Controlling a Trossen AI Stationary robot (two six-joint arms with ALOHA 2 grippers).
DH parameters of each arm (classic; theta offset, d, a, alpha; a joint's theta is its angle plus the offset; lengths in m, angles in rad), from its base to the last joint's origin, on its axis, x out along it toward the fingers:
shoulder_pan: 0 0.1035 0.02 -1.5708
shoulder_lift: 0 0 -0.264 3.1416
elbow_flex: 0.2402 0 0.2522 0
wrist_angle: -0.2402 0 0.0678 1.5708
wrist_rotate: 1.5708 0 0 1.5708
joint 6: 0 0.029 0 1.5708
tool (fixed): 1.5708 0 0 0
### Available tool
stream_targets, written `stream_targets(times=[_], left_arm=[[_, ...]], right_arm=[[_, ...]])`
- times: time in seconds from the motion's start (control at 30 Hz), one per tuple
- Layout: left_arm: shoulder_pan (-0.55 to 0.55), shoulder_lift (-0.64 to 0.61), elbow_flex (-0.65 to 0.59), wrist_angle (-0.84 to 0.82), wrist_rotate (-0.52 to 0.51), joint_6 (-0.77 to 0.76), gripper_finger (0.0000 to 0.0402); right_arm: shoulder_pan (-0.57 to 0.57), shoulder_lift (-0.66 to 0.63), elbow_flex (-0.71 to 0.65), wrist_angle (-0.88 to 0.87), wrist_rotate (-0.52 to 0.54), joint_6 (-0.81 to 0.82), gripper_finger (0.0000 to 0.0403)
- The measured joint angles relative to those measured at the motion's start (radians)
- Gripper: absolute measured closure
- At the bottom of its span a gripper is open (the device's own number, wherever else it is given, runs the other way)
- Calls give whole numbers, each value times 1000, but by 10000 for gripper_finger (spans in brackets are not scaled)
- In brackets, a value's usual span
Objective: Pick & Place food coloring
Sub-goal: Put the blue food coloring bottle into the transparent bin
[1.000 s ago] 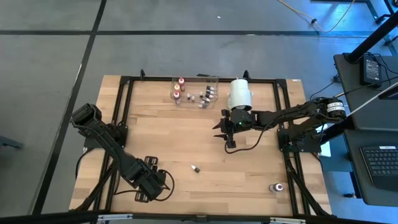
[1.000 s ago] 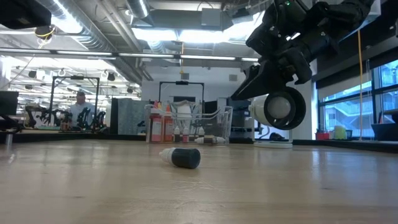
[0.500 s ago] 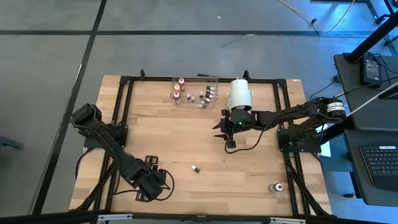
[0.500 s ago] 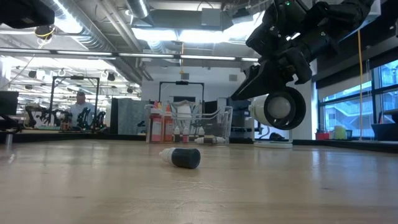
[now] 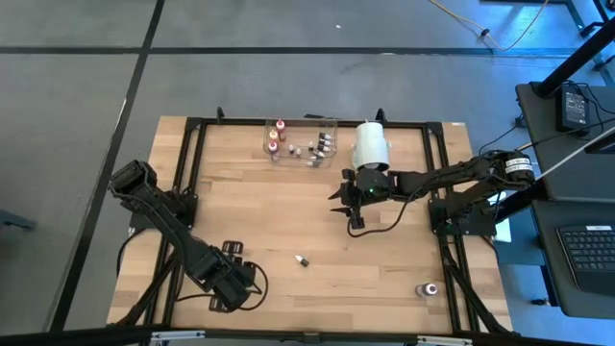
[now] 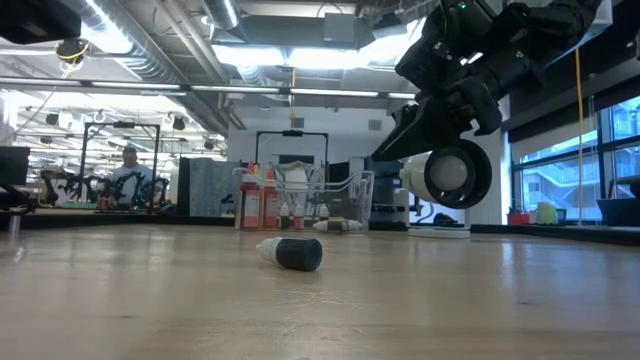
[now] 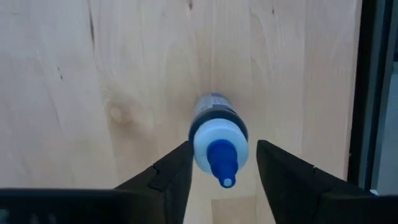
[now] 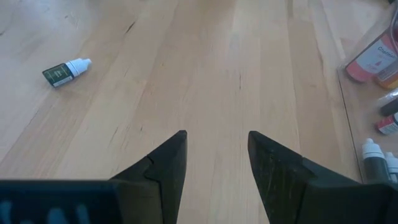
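High view first: the wooden table [image 5: 288, 221] carries a clear plastic tray [image 5: 330, 123] at its far edge, and inside it stand and lie several food coloring bottles [image 5: 277, 140], the red-topped ones upright at the tray's left end, smaller vials toward its right. Just beside the tray, on its right, is the big white cylinder [image 5: 371, 146].

Right arm now: it reaches in from the right side, and the right end effector [image 5: 340, 202] hangs over the middle of the table, close to the cylinder, nothing between its fingers. Right wrist view confirms it, jaws spread over bare wood, a green-labelled bottle with a white tip [image 8: 64, 71] lying on its side well out ahead, and the tray's bottles at the edge of the shot.

That same small bottle [image 5: 302, 260] lies alone on the near half of the table, and low view catches it flat on the wood, pale tip pointing left, dark body right.

Down at the near left corner sits the left end effector [image 5: 252, 283]. Left wrist view: fingers apart, and between them, not touched by either, a blue-tipped bottle [image 7: 217, 137] with a white shoulder and dark body on the wood.

One more bottle [image 5: 426, 289] rests near the table's near right corner, well apart from everything.
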State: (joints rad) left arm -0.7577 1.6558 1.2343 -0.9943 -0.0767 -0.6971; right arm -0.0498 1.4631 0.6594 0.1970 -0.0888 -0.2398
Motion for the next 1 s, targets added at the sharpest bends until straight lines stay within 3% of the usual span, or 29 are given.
stream_targets(times=[0.27, 0.67, 1.0], left_arm=[[0, 2, 0, 0, -28, -15, 272], [-7, 8, -22, 24, -56, -15, 278], [51, 15, 28, 16, -305, -89, 286]], right_arm=[[0, 0, 0, -1, 0, 0, 230], [0, 0, 0, -2, 0, 0, 230], [0, 0, 0, -1, 0, 2, 230]])
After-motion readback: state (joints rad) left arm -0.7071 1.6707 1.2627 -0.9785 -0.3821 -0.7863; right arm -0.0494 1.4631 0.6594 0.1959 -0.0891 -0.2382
